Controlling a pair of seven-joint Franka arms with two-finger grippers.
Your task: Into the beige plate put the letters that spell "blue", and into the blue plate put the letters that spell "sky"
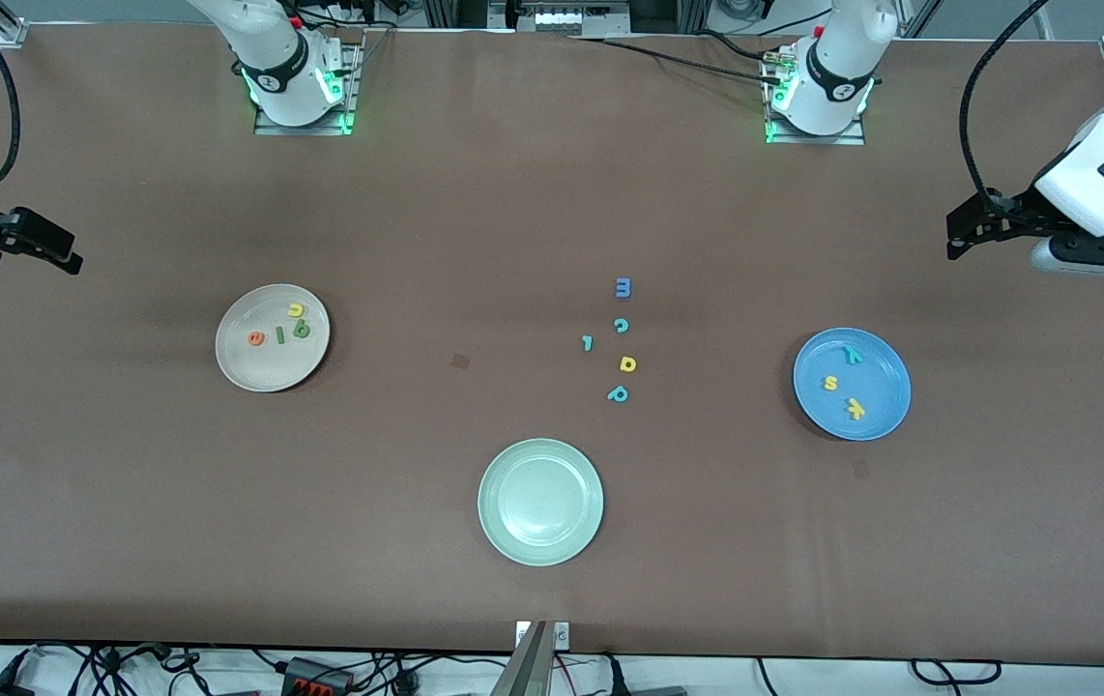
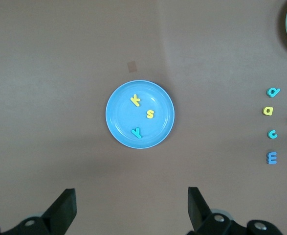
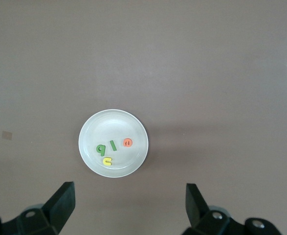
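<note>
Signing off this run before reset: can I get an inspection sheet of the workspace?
Surface: brown table, small dark marks.
Job's things: beige plate holds green b, dark green l, yellow u, orange e. Blue plate holds yellow s, yellow k, teal y.
Clutter: pale green plate; loose letters mid-table.
Grippers: left gripper and right gripper open, holding nothing, at the table ends.
Cables: cables by the bases.
Surroundings: metal stand and tangled cables beyond the near table edge.
</note>
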